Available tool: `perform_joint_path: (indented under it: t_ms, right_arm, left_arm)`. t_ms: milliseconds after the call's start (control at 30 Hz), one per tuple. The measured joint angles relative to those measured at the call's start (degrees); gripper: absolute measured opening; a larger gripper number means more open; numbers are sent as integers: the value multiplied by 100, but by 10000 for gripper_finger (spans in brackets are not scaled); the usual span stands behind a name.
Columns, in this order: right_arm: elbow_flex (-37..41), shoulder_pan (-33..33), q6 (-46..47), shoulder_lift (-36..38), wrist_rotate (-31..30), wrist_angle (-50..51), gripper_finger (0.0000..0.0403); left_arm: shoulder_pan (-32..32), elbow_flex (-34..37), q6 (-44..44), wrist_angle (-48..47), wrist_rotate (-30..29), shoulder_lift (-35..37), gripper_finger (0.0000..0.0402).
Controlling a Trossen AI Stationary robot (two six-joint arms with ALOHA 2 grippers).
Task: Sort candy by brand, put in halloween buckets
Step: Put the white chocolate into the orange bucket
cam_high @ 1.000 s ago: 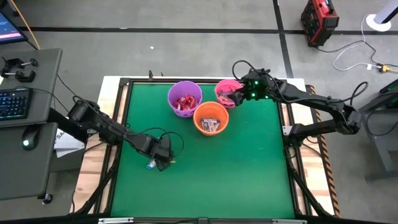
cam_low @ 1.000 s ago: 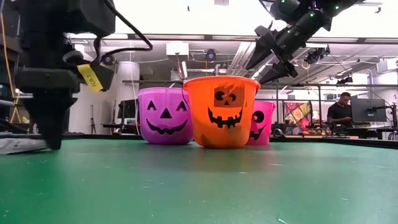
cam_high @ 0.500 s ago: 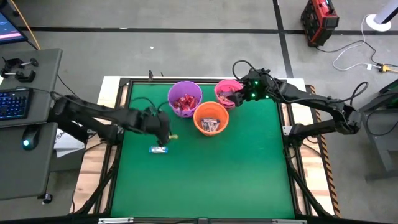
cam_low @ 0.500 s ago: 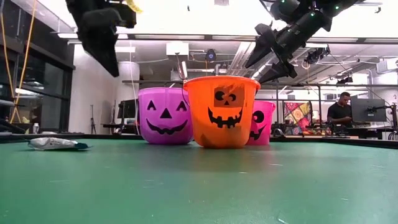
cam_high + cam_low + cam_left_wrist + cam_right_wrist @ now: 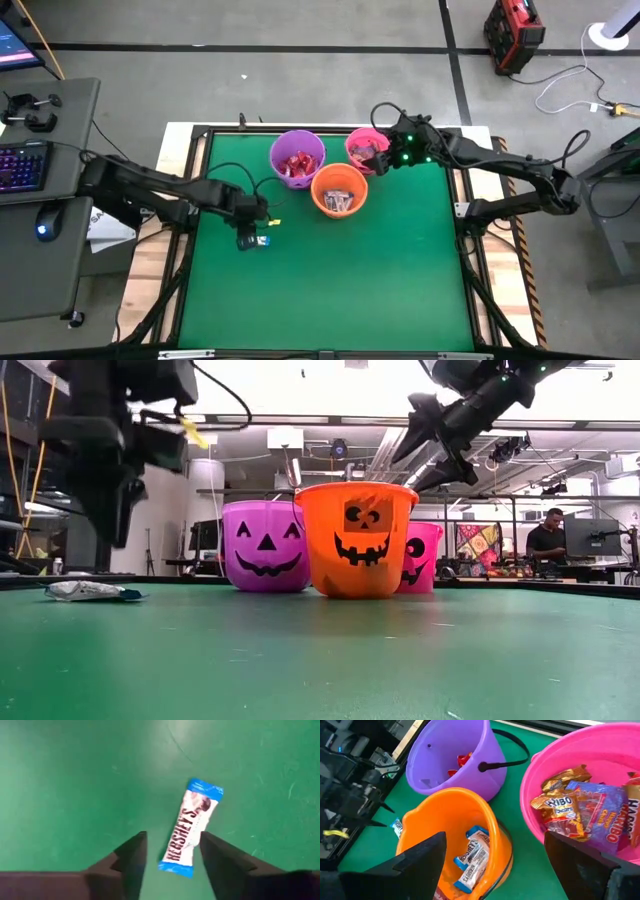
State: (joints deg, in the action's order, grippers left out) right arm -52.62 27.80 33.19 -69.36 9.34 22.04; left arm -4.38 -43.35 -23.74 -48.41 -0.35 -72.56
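A blue-and-white candy lies flat on the green table, also seen in the high view and the low view. My left gripper hangs open over it, pointing down, with one finger on either side of the candy's nearer end and not touching it; in the low view the left gripper is well above the table. My right gripper is open in the air above the orange bucket and the pink bucket. The purple bucket stands to their left.
The three buckets stand close together at the table's far middle. The purple one holds red sweets, the orange one blue-and-white bars, the pink one gold and mixed packets. Green table spreads toward the near edge. A person sits far behind.
My left gripper rose from the table surface at the left, swung up and toward the far edge, then came back down partway over the candy. The candy now lies uncovered on the table.
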Motion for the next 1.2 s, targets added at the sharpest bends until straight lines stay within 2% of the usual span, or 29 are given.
perform_joint_path:
  t_ms: [167,300,567,700,833,933,1033,1133,1200]
  right_arm:
    - [0,-107,4,0,-30,0,330]
    - [0,-137,213,0,-297,0,330]
    - [0,-134,303,0,-505,0,330]
    - [0,-134,304,0,-505,15,330]
    - [0,-134,299,0,-507,58,330]
    - [0,-134,294,0,-508,134,330]
    - [0,-134,287,0,-509,206,330]
    - [0,-134,252,0,-494,208,330]
    - [0,-134,128,84,-360,126,330]
  left_arm:
    - [-10,265,201,170,128,-198,230]
    - [-31,363,554,182,126,-358,257]
    - [-33,415,1359,319,169,-602,263]
    - [-33,413,1441,414,265,-797,254]
    - [-90,413,1499,456,508,-1057,231]
    - [-194,373,1502,448,414,-1206,199]
    - [-243,269,1502,372,325,-1259,130]
    - [-226,-23,1546,405,503,-1129,32]
    - [-105,-286,1544,375,438,-933,20]
